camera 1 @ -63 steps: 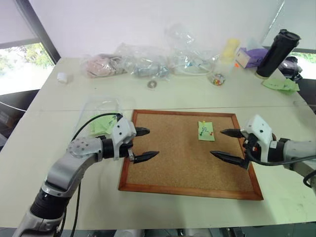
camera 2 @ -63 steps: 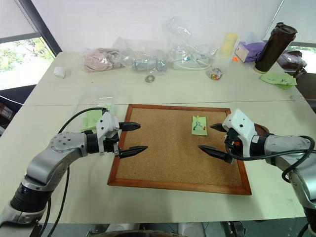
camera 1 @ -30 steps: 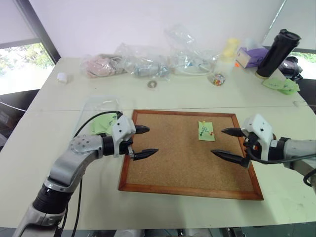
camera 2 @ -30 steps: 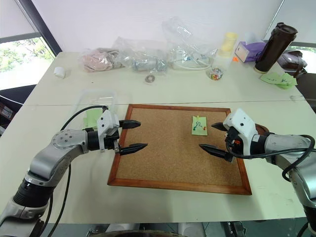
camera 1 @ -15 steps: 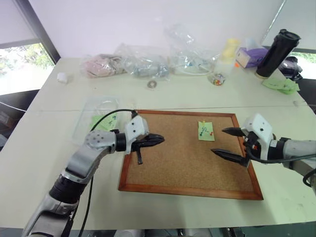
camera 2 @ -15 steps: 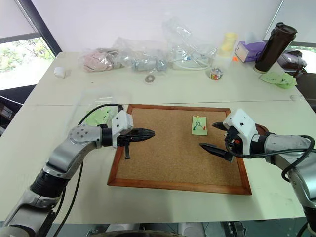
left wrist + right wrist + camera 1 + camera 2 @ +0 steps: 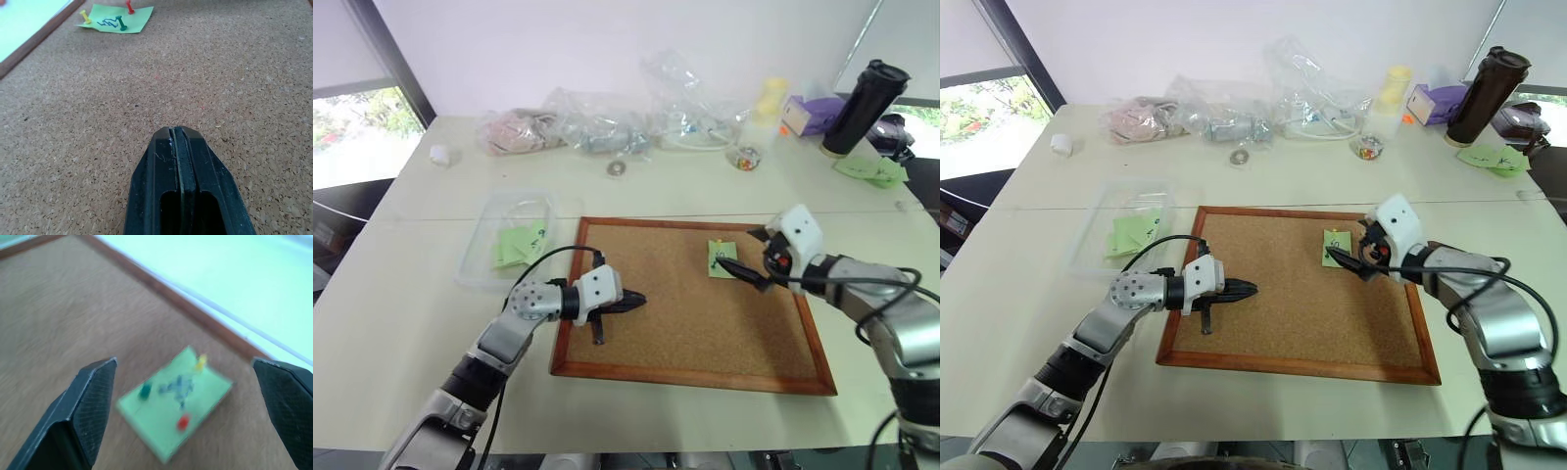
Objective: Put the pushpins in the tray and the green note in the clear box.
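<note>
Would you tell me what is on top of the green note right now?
Three pushpins stand in the green note: a yellow one, a green one and a red one, around dark scribbles. It lies on the cork board; the cork under it is covered.

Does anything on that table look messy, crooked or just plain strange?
Mostly the far edge: crumpled clear plastic bags lie heaped there. On the cork board, the green note sits slightly askew, held by three pushpins. The left gripper is shut on nothing, low over bare cork. Nothing looks spilled or broken.
</note>
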Robot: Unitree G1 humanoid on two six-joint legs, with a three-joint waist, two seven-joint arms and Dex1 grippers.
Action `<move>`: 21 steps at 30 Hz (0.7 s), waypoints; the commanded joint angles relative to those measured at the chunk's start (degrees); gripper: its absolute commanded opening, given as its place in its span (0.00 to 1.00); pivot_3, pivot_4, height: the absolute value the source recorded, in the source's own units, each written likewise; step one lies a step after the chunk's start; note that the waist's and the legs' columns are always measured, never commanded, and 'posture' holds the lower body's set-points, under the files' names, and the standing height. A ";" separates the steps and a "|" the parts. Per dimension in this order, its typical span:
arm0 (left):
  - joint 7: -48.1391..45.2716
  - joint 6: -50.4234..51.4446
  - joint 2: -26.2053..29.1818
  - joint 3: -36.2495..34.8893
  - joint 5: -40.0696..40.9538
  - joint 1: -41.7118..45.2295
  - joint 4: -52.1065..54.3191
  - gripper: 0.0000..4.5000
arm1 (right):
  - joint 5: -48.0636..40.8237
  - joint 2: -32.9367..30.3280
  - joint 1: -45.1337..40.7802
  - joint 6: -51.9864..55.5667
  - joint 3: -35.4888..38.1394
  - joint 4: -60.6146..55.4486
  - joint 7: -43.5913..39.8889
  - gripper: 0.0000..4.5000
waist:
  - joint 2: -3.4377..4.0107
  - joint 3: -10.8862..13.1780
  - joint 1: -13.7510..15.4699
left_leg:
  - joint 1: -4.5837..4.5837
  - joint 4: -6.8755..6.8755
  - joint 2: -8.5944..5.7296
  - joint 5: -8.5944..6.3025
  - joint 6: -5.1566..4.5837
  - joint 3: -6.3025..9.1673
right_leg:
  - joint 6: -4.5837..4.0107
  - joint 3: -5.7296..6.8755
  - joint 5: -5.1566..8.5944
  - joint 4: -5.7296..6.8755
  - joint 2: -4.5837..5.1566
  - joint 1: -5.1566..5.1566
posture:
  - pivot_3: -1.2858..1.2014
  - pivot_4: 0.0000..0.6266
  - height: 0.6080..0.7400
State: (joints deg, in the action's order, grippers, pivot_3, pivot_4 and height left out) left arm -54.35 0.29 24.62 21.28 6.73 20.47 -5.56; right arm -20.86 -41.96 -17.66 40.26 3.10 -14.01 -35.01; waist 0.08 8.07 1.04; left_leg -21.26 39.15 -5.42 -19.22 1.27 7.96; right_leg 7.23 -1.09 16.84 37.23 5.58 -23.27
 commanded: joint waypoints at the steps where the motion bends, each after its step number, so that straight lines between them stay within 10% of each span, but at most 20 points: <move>1: 2.27 0.71 0.08 0.48 -3.55 -1.57 -3.43 0.01 | 2.94 1.68 -3.47 0.23 -1.39 3.53 2.57 1.00 | 0.03 -0.03 -0.01 | 0.01 0.00 0.00 0.00 0.00 0.00 | 0.00 0.00 0.00 0.00 0.00 0.02 | 0.52 0.24 1.00; 17: 4.57 1.31 -0.32 -0.27 -4.53 -3.97 -1.35 0.01 | 7.87 6.07 -8.71 -0.25 -4.16 14.40 3.53 1.00 | 0.38 -0.30 -0.28 | 0.06 -0.01 -0.04 0.00 0.00 0.00 | 0.00 -0.03 0.00 0.02 0.01 0.04 | 0.52 0.24 1.00; 21: 4.80 1.84 -0.24 -0.15 -4.43 -4.63 -0.23 0.00 | 8.38 6.49 -8.77 -0.56 -4.14 15.17 3.44 0.70 | 0.41 -0.32 -0.28 | 0.07 -0.01 -0.03 0.00 0.00 0.00 | 0.00 -0.03 0.00 0.02 0.01 0.04 | 0.52 0.24 1.00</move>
State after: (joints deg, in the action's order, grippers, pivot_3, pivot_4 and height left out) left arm -50.58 -0.39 23.89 20.54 4.90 17.63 -3.56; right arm -13.29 -35.41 -25.65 40.65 -1.84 0.90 -31.97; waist 0.49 7.74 0.76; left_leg -21.19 39.13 -5.45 -19.22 1.26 7.96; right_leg 7.23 -1.12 16.84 37.25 5.58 -23.23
